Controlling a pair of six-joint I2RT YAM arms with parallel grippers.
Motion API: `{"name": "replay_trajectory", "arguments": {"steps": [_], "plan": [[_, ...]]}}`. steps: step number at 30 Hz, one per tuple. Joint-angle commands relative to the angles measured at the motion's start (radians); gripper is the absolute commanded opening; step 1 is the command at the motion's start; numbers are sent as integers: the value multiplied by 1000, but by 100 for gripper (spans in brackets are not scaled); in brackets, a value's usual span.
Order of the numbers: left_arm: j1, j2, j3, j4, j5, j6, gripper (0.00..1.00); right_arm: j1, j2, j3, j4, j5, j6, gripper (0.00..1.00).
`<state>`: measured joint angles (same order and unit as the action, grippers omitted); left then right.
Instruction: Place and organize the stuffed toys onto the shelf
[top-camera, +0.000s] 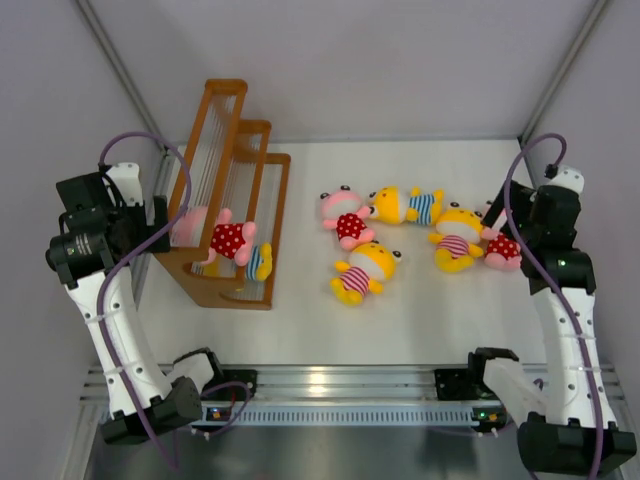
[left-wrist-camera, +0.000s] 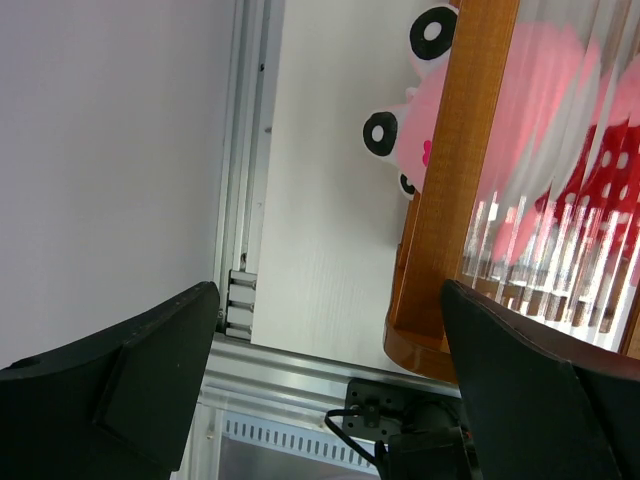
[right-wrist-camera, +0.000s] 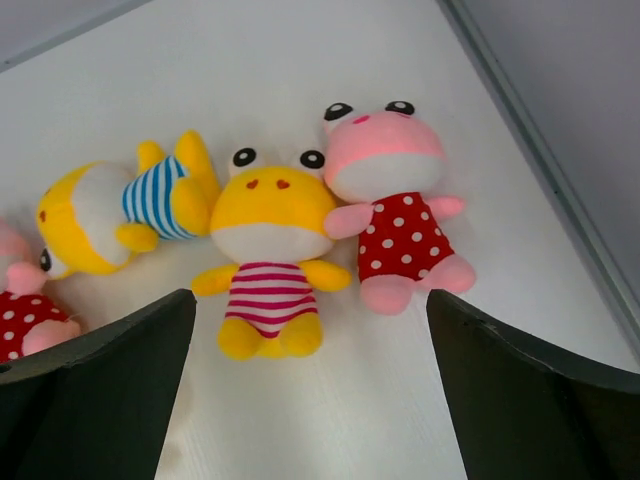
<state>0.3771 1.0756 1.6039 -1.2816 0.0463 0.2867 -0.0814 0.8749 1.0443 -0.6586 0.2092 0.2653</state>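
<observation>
Stuffed toys (top-camera: 405, 205) lie in two camps here, five loose on the white table (top-camera: 400, 330) and two already at the rack. Nearest you, a yellow toy in pink stripes (top-camera: 362, 272) lies alone, face up.

Beyond it, at the right, your right gripper (right-wrist-camera: 310, 400) hangs with its jaws spread wide and nothing between them. It is above a second pink-striped toy (right-wrist-camera: 268, 260) and a pink-headed toy in red dots (right-wrist-camera: 395, 200), which touch arm to arm. Farther back a yellow toy in blue stripes (right-wrist-camera: 130, 205) lies beside another pink-headed one (top-camera: 345, 218).

On the left, the wooden shelf (top-camera: 235, 190) runs away from you in three steps. A dotted pink toy (top-camera: 225, 238) sprawls across its near end, and a blue-striped neighbour (top-camera: 260, 262) sits just beside it, on what looks like the lowest step. Your left gripper (left-wrist-camera: 330, 380) hovers at the shelf's tall outer side, equally wide and empty. The wrist view shows the dotted toy's head past the end post and through the rails.

The toys look light, soft and squashy, and are unlikely to slip or break. Take each one around the stuffed torso or the head. A thin limb would probably leave it dangling and hard to seat between the rails.
</observation>
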Motion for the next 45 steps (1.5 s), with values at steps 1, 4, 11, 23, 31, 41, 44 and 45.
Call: {"name": "replay_trajectory", "arguments": {"steps": [1,4,11,23,31,41,44,45], "plan": [[-1,-9,4,4,-8,-9,98,-3,-42,60,39,-111,37,99],[-1,-8,11,5,-2,-9,98,-3,-71,46,77,-204,58,99],[-1,-14,24,1,26,0,98,-3,-64,-36,290,-691,170,99],[-1,-13,18,1,86,2,98,362,122,-185,347,-421,396,92],[-4,-6,11,2,90,6,98,421,174,-325,410,-292,405,95],[-10,-2,14,-2,60,14,98,160,531,-18,400,-356,224,89],[-10,7,19,-4,47,12,98,140,671,81,381,-341,183,89],[-10,9,19,-5,49,11,98,138,705,106,369,-341,175,89]]}}
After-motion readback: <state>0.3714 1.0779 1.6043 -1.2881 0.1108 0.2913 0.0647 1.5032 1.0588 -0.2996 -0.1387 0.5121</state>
